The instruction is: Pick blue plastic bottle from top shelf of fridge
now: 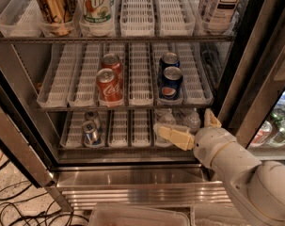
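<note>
The blue plastic bottle stands at the right end of the top shelf. It shows dark tea and a white-and-navy "TEA" label, and its cap is cut off by the frame's top edge. The fridge stands open, with a stainless base and racks of white lane trays. My gripper is open and empty. It hangs low in front of the bottom rack at the right, far below the bottle. One finger points left and the other points up.
A gold can and a green-and-white bottle share the top shelf. Coke cans and Pepsi cans sit on the middle rack. Silver cans and small water bottles sit on the bottom rack. The dark door edge is on the right and cables lie on the floor.
</note>
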You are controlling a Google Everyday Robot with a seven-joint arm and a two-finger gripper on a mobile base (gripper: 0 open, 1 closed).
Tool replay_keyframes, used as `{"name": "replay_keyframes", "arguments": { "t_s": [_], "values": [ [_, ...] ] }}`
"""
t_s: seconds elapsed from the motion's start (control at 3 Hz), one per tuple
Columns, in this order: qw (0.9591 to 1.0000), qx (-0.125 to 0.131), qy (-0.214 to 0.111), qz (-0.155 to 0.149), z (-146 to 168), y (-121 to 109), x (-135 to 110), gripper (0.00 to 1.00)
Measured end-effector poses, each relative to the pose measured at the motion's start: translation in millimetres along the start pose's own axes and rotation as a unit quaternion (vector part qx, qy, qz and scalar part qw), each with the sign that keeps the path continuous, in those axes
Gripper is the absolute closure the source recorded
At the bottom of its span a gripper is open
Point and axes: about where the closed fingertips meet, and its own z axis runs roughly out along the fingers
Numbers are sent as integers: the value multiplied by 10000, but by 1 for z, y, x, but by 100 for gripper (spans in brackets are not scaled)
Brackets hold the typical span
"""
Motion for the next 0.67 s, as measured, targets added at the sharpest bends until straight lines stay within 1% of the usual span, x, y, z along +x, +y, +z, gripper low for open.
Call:
{"name": "replay_keyframes", "arguments": {
  "t_s": [0.33,0.67],
  "values": [
    [9995,128,-122,-277,-8,19,27,0],
    [9938,-228,-328,-1039,4,108,41,0]
  ]
}}
